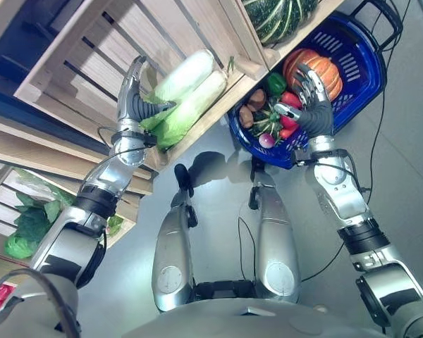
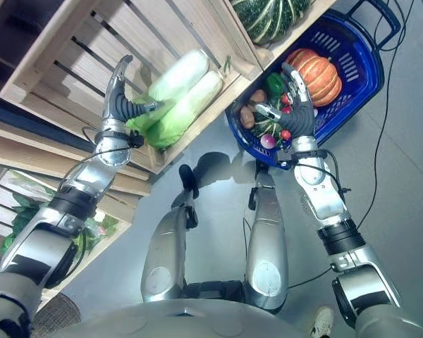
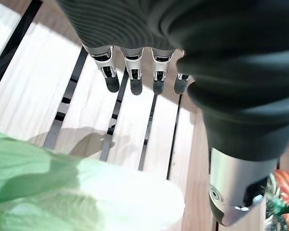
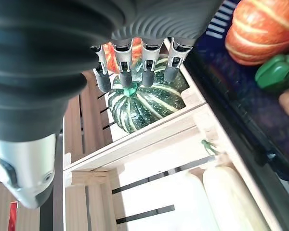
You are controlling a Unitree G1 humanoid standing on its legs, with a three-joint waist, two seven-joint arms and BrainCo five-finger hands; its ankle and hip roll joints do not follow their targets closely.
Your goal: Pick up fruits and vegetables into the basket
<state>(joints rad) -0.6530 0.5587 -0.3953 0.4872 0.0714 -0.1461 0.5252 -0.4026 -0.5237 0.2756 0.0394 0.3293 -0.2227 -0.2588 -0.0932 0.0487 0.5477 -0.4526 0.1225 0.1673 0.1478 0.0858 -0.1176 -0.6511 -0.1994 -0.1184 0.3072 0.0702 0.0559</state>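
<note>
I see the left hand, fingers straight and empty, beside two cabbages lying lengthwise in the wooden crate, leafy ends toward it. The right wrist view adds a striped squash. My right hand, fingers relaxed and empty, hovers over the blue basket.

Two cabbages lie side by side in a slatted crate on the left. In the next crate to the right sits a striped squash. The basket stands on the floor just right of the crates, holding a pumpkin, a pepper and potatoes. Leafy greens lie in a lower crate, far left.
</note>
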